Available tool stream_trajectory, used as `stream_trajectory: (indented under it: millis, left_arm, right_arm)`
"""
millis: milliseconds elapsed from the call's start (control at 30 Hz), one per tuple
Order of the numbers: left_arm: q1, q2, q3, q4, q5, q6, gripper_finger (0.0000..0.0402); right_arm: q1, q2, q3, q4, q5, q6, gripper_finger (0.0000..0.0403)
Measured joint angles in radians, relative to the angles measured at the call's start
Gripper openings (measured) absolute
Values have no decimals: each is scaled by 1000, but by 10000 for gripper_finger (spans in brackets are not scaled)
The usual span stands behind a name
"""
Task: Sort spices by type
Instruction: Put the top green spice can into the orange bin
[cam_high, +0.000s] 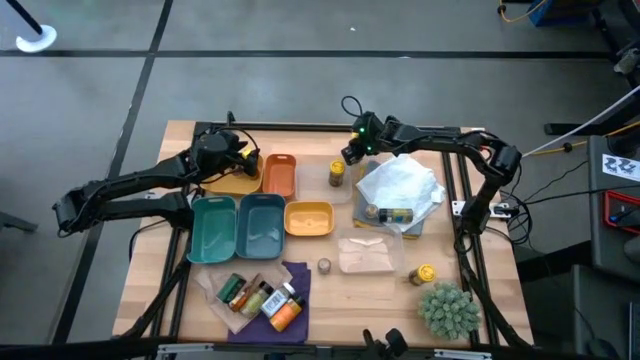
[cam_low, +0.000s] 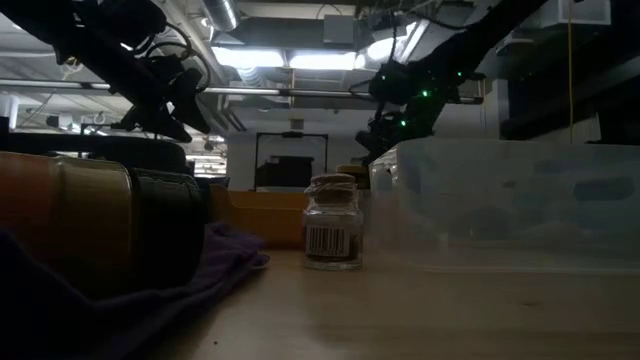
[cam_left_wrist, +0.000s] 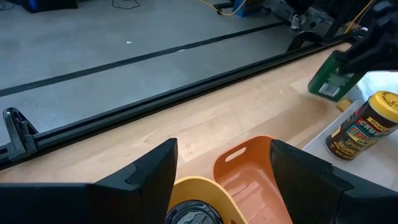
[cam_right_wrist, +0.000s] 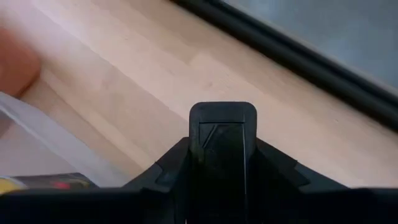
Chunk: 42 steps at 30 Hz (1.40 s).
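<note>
Between the right gripper's (cam_high: 352, 150) clenched fingers sits a small green spice jar (cam_left_wrist: 331, 79), raised above the far part of the wooden surface (cam_high: 380, 290), beside a clear tray (cam_high: 357, 176) that holds a yellow-capped spice bottle (cam_high: 337, 173). Just past this tray, crumpled white plastic (cam_high: 402, 186) lies next to another spice bottle on its side (cam_high: 389, 215). Farther left, the left gripper (cam_high: 232, 160) hovers with fingers spread and empty above a yellow tray (cam_high: 232, 183) beside an orange tray (cam_high: 279, 175). At the near edge, several spice bottles (cam_high: 262, 297) rest on a purple cloth (cam_high: 297, 272).
</note>
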Motion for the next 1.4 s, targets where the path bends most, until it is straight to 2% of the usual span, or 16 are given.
stream_trajectory:
  millis: [433,567,800,1100,1400]
  left_arm:
    - [0,0,0,0,0,0,239]
    - [0,0,0,0,0,0,239]
    - [0,0,0,1,0,13,239]
    - [0,-33,-1,15,0,106,239]
    - [0,-187,-1,12,0,134,239]
  right_arm:
    - [1,-5,428,-311,-2,-138,135]
    - [1,-6,520,-302,-81,-170,135]
    - [46,1,537,-138,-216,-224,134]
    - [179,115,537,50,-253,-334,134]
    - [247,275,536,148,-271,-364,136]
